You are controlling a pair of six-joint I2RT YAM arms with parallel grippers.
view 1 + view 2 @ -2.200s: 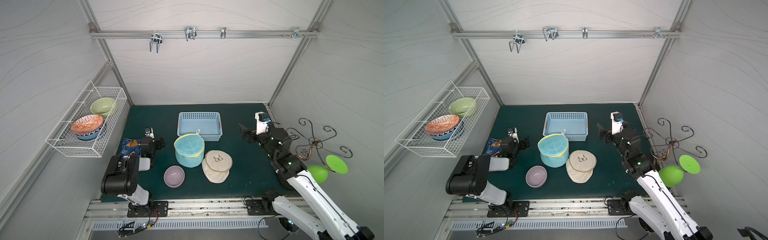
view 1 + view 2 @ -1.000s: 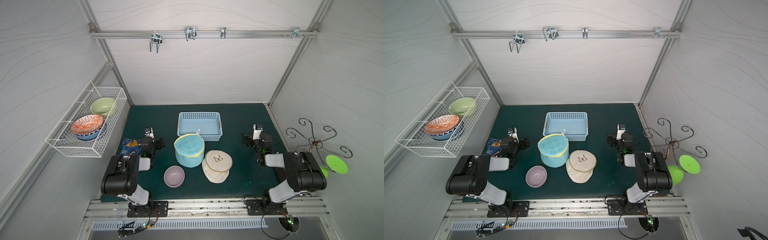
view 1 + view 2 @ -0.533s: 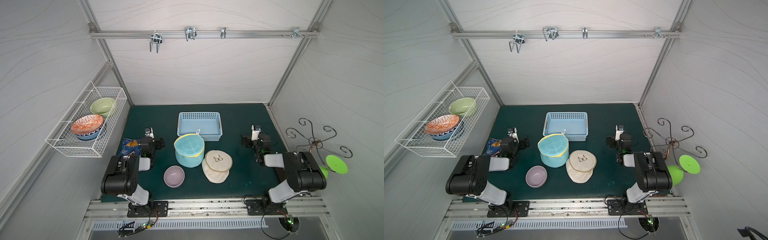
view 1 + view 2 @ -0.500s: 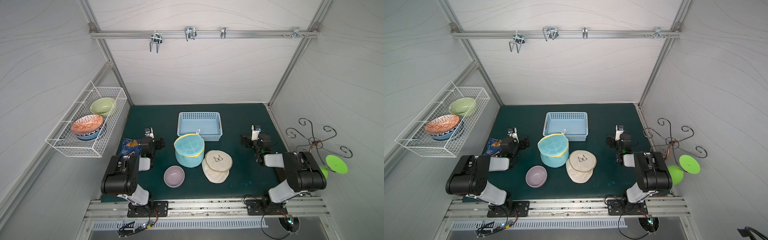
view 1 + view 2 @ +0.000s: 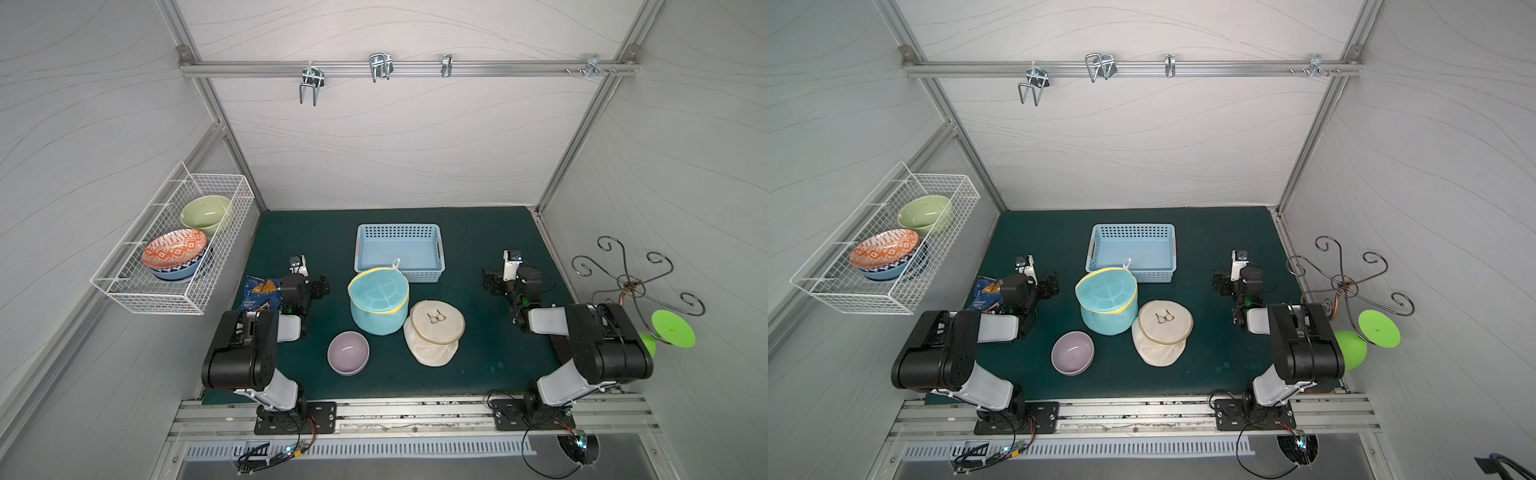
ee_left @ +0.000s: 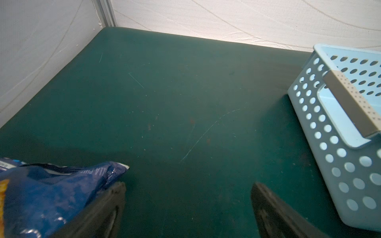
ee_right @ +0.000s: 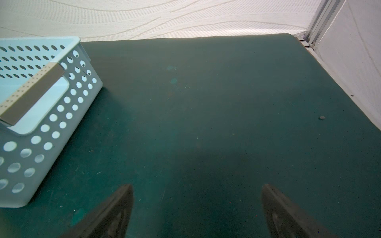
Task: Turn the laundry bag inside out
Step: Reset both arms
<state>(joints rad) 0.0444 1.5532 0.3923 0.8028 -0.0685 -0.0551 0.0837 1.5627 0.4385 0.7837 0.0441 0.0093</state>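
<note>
The right gripper had been drawn back from its earlier reach and was parked spread wide, holding nothing. The left gripper was unchanged, likewise spread and empty. The teal laundry bag was left upright mid-table, just near of the blue basket.

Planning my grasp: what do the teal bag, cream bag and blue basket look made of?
Teal bag: likely soft mesh fabric, matte; netting pattern and yellow piping show. Cream bag: likely mesh fabric too; fine weave, slumped shape. Blue basket: rigid plastic, smooth with slight sheen; moulded round holes.
</note>
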